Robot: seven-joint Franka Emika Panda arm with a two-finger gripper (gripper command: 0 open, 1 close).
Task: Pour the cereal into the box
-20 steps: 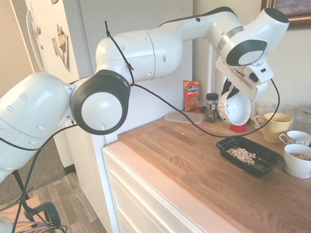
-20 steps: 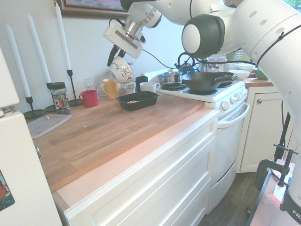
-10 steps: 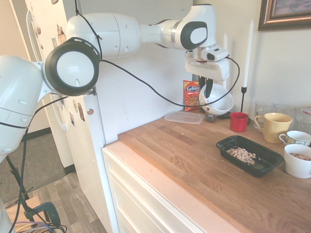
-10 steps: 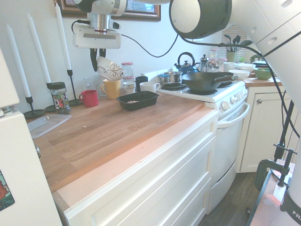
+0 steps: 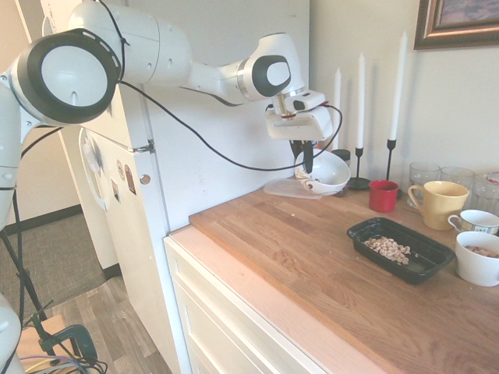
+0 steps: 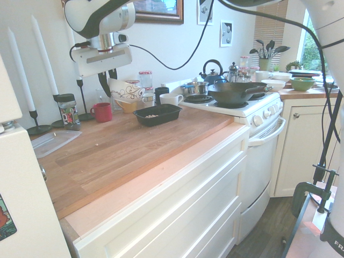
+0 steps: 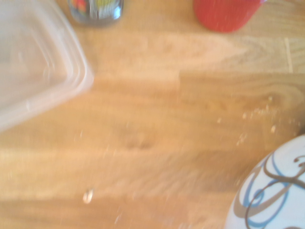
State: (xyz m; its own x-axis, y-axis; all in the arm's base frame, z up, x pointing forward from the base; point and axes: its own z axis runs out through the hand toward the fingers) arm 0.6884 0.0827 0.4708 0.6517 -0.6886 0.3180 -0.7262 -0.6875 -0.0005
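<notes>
The wooden tabletop [image 5: 312, 257] carries the box [image 5: 401, 249] near its far edge, the cereal [image 5: 388, 248] already lying inside; the claw [image 5: 308, 160], clamped on the white bowl [image 5: 326, 172], hangs near the back wall; pouring looks finished; next, set the bowl down level and let go.

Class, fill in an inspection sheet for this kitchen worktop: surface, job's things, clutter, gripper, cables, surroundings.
Surface: wooden worktop, a few crumbs.
Job's things: cereal lies in the black box; patterned bowl held above the worktop, away from the box.
Clutter: red cup, yellow mug, clear container, candlesticks.
Gripper: gripper shut on the bowl's rim.
Cables: black cable along the arm.
Surroundings: stove with wok.
</notes>
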